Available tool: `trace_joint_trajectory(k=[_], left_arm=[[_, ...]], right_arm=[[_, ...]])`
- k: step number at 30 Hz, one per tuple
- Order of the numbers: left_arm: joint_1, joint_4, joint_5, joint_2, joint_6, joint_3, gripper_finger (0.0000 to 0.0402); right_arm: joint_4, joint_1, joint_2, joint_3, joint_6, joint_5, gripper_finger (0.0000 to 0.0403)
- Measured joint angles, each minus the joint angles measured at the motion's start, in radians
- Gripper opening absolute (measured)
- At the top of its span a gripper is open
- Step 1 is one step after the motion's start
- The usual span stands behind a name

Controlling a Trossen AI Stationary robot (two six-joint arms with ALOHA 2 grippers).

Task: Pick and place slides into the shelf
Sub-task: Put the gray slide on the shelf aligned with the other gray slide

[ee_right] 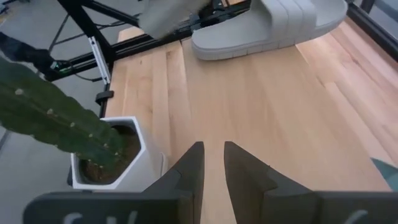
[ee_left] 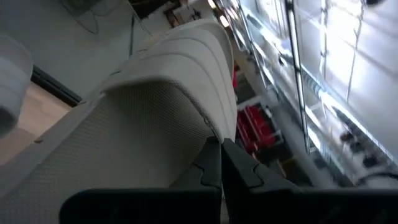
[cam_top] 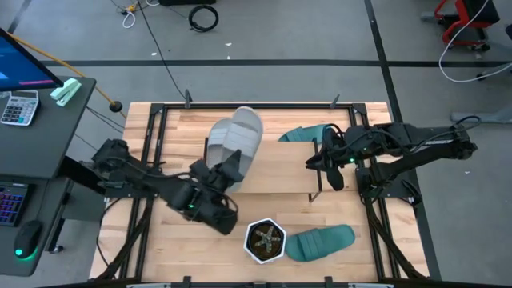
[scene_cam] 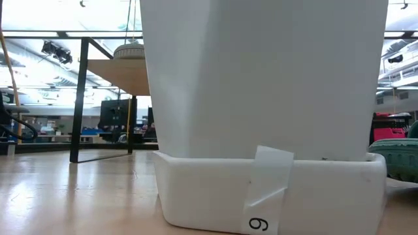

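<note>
Two light grey slides lie at the left end of the shelf. One rests sole down on the board. The other is tilted up beside it, with my left gripper shut on it from the near-left. One teal slide lies at the shelf's far edge, partly hidden by the board. The second teal slide lies on the table beside the potted plant. My right gripper hovers over the shelf's right end, fingers slightly open, touching nothing. My left gripper pinches the grey slide's side rim between its two fingers, next to the dotted footbed and just behind the ribbed strap. It comes from the table's near-left side. The slide is tilted up in the hold; whether its far end touches the shelf is not visible.
The hexagonal white pot with a cactus stands near the table's near edge and fills most of the low view. The shelf's black legs stand on the tabletop. A desk with keyboard and calculator is left of the table.
</note>
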Motion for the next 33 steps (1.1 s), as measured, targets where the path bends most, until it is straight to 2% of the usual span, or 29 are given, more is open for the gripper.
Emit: trace_joint_trajectory(k=[6,10,20,33], left_arm=[[0.074,0.039,0.001,0.059,-0.154,-0.001,0.0001],[0.101,0.098,0.005,0.076,-0.143,-0.001,0.0001],[0.144,0.103,0.091,0.079,-0.099,-0.001,0.0001],[0.185,0.074,0.108,0.14,-0.22,0.0,0.0001]], right_arm=[[0.0,-0.005,0.0,0.0,-0.04,-0.044,0.0069],[0.0,-0.005,0.0,0.0,-0.05,-0.071,0.0069],[0.0,-0.005,0.0,0.0,-0.067,-0.092,0.0069],[0.0,-0.005,0.0,0.0,-0.014,-0.088,0.0069]])
